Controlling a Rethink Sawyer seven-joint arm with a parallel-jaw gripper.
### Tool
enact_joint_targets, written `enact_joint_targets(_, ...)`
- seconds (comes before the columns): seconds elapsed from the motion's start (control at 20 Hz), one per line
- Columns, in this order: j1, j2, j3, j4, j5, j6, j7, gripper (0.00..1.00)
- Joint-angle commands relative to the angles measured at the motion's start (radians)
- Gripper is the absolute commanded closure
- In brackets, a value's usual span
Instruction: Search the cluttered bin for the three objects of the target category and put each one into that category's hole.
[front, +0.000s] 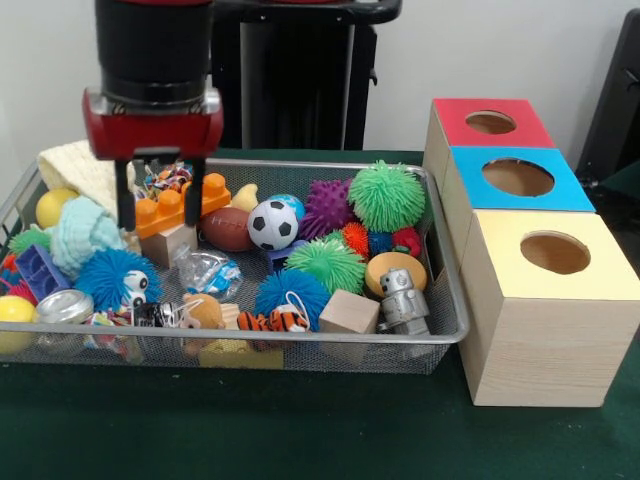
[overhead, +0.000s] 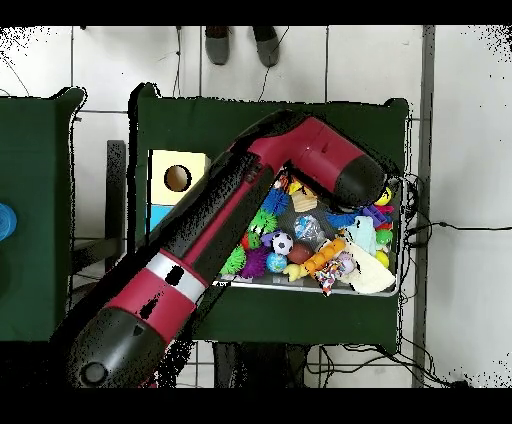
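Your gripper (front: 159, 205) hangs upright at the scene's far left, its two black fingers (front: 125, 195) parted, holding nothing.

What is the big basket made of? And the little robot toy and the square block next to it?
The basket looks like silver metal wire mesh with a shiny metal rim; you can see toys through its sides. The little robot toy looks silvery and glossy, either metal or painted plastic; the look leaves that open. The square block looks like plain, unpainted wood, pale tan and matte.

Even, bright indoor light, soft shadows under the wire bin (front: 440, 330) — mild overall softness, no strong glare.
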Motion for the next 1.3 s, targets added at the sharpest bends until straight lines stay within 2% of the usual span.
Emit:
enact_joint_targets(0.05,-0.055,0.036,0.183,-0.013,0.07,0.073,-0.188,0.0)
enact_joint_targets(0.25,-0.054,0.028,0.19,-0.008,0.052,0.075,-0.187,0.0)
enact_joint_targets(0.55,0.003,-0.013,0.154,0.067,0.026,0.041,-0.115,0.0)
enact_joint_targets(0.95,0.073,-0.024,0.152,0.157,0.045,0.072,-0.05,0.0)
enact_joint_targets(1.05,0.072,-0.021,0.171,0.164,0.049,0.043,-0.02,0.0)
enact_joint_targets(1.15,0.071,-0.017,0.18,0.172,0.053,0.06,-0.036,0.0)
enact_joint_targets(1.3,0.052,-0.014,0.196,0.164,0.037,0.033,-0.075,0.0)
